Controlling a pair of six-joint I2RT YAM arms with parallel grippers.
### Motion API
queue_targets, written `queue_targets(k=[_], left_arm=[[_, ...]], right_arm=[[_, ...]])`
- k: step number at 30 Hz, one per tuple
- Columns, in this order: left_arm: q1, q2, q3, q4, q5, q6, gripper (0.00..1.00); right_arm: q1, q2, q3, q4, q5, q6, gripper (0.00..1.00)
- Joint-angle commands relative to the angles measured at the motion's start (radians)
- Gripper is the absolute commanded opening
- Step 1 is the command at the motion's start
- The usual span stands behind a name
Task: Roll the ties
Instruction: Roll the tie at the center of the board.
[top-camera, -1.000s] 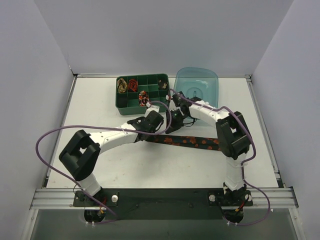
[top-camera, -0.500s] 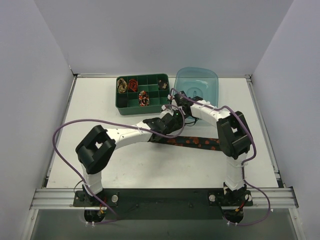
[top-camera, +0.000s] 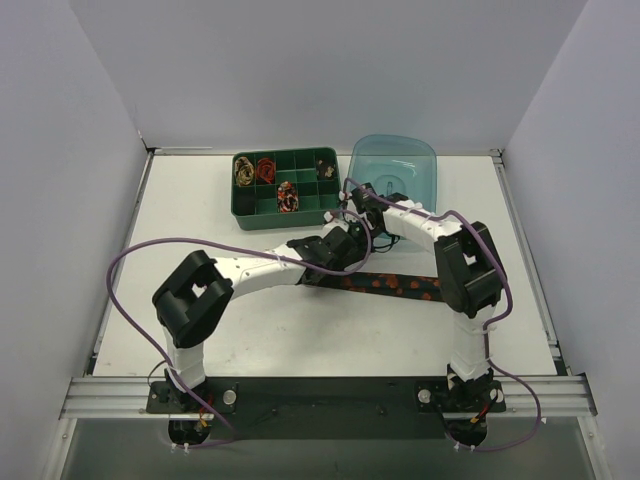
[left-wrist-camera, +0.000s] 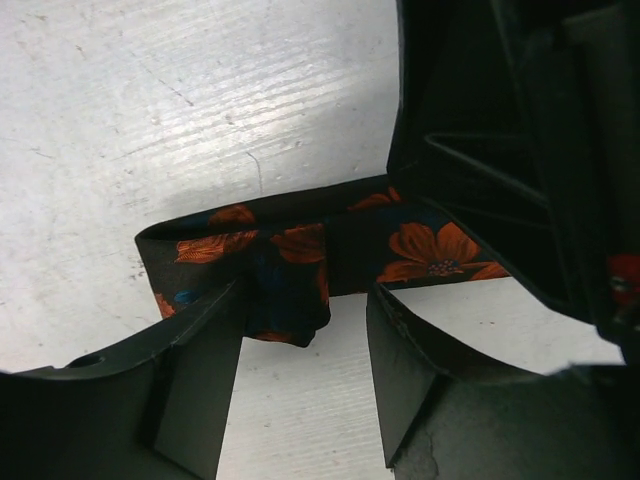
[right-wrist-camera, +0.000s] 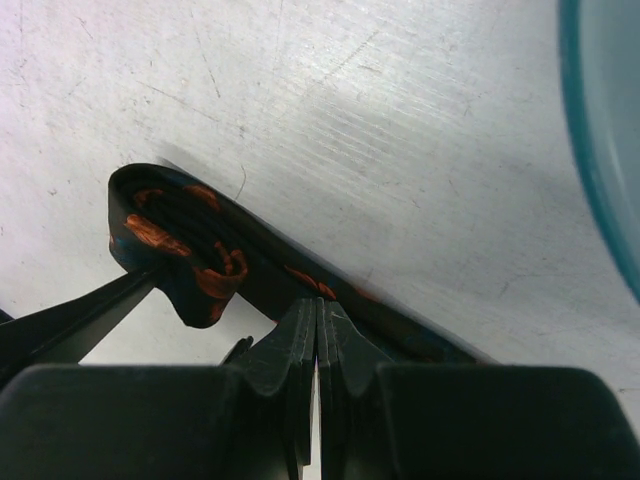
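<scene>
Green tray (top-camera: 234, 205) sits at the back of the counter (top-camera: 200, 220), with a gold-black coil (top-camera: 243, 170) and a red coil (top-camera: 265, 168) in its back-left compartments and an orange-blotched coil (top-camera: 288, 196) nearer its middle. Off the tray's near right corner, the left gripper (left-wrist-camera: 305, 310) is spread, and the folded end of the black floral tie (top-camera: 395, 285) lies between its fingers. The right gripper (right-wrist-camera: 317, 320) is pressed together at the tie's edge; can't tell if fabric is caught. Blue tub (top-camera: 410, 165) stands right of the tray.

- right gripper (right-wrist-camera: 316, 325) pressed closed, tips at near edge of tie (right-wrist-camera: 200, 255)
- tie black with orange blotches, end folded over, lying on table (right-wrist-camera: 350, 110)
- teal bowl (right-wrist-camera: 603, 140) rim at right edge
</scene>
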Motion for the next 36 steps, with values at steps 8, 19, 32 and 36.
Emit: queue_targets(k=[8,19,32,36], left_arm=[[0.035,-0.015,-0.094,0.210,0.205,-0.086,0.63],[0.107,-0.196,-0.211,0.343,0.287,-0.116,0.63],[0.273,-0.368,-0.350,0.340,0.365,-0.133,0.64],[0.326,-0.366,-0.427,0.446,0.458,-0.173,0.66]], right_arm=[[0.015,-0.037,0.010,-0.036,-0.005,0.002,0.00],[0.026,-0.071,0.028,-0.051,-0.016,-0.001,0.00],[0.098,-0.112,0.056,-0.091,-0.021,-0.017,0.00],[0.120,-0.123,0.033,-0.096,-0.021,-0.025,0.00]])
